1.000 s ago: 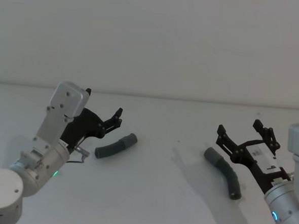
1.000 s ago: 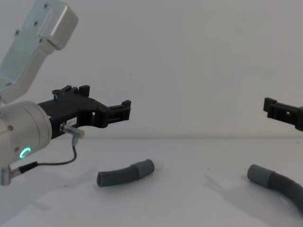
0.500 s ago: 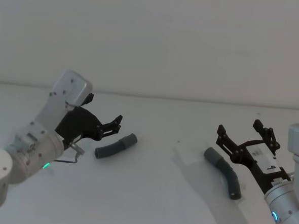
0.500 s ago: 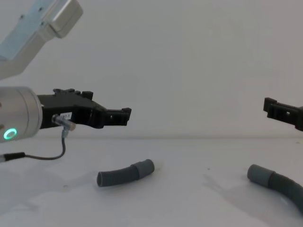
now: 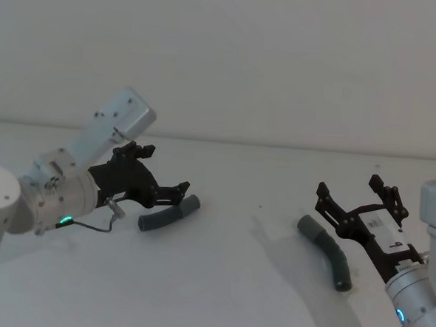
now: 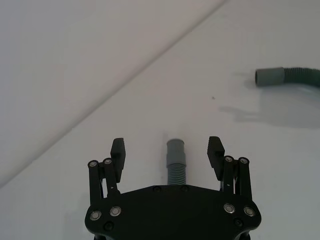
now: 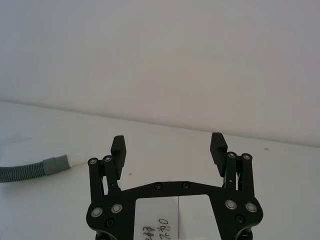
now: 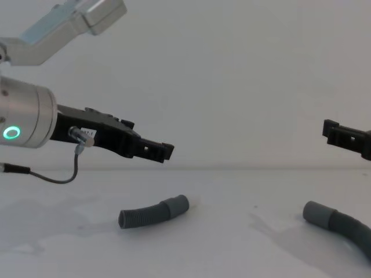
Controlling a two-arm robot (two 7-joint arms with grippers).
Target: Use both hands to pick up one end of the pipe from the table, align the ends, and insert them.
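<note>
Left wrist view showed the left gripper [image 6: 167, 146] spread wide and holding nothing. The short hose piece [image 6: 175, 167] lay on the table [image 6: 260, 150] between its two fingers and pointed away from the wrist. In the chest view, the gripper hung above this piece, apart from it.

The step in hand was, I think, the reach to take it. To do this well, the gripper should go straight down with the hose in the middle of the gap. It should close on the ribbed part just behind the smooth cuff [image 6: 175, 148], so that the cuff is free for joining, and it should stop before the fingers press the table.

The right gripper [image 5: 350, 185] was also spread and empty. It hovered just beside the long hose piece [image 5: 329, 253] on the right side of the table. It would need a similar hold behind that piece's cuff, which faced the middle.

Some things were hard to see. The gripper body covered the rear part of the short piece in the left wrist view. The long piece ran out of the picture edge in the chest view. Which cuff was the narrower one, I could not tell.
</note>
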